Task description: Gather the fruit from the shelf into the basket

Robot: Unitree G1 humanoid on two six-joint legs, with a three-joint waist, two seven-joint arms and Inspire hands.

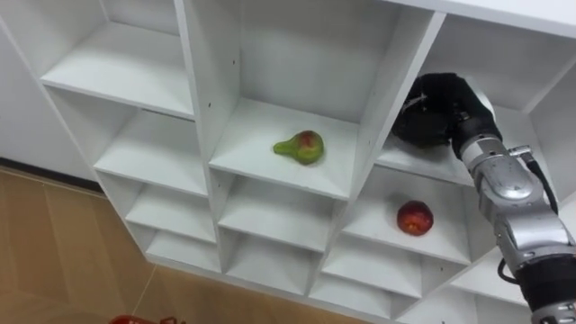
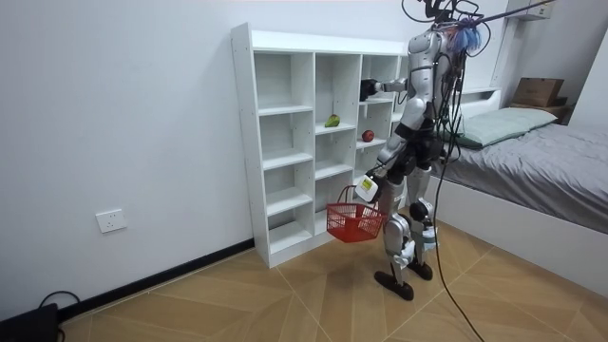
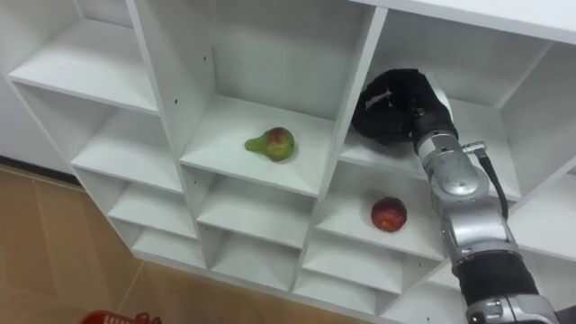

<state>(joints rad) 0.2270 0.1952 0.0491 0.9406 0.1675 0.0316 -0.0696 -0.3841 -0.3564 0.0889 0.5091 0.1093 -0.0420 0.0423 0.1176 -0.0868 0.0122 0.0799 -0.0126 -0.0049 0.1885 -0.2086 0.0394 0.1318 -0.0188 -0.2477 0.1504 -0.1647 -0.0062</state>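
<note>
1. Pale, plain wall (image 2: 142, 114) and a wooden floor (image 2: 237, 294) laid in a herringbone pattern fill the left of the room view. A bed (image 2: 541, 142) with grey bedding sits at its right edge.
2. Against the wall stands a white shelf unit (image 2: 249, 142) of smooth, flat boards, divided into open, square-cornered compartments.
3. The robot stands upright right of the middle of the room view, facing the unit, with the bed behind it.
4. A pear (image 1: 301, 146), green with a red blush and a bulbous body narrowing to a neck, lies on its side near the centre of the eye views. It rests on a bare shelf board, its narrow end pointing to the frame's left.
5. An apple (image 1: 415, 218), round and glossy red, sits right of centre and lower in the eye views. It is one column over from the pear and one compartment down.
6. The right hand (image 1: 432, 110), black and bunched, is at the upper right of the eye views, reached into the compartment directly above the apple's. Its fingers are curled, but I cannot tell whether they hold anything.
7. The left hand (image 2: 369, 187) hangs low at the robot's hip. It is closed on the handle of a red basket (image 2: 354, 220) with latticed plastic sides, which hangs beside the lower shelves.
</note>
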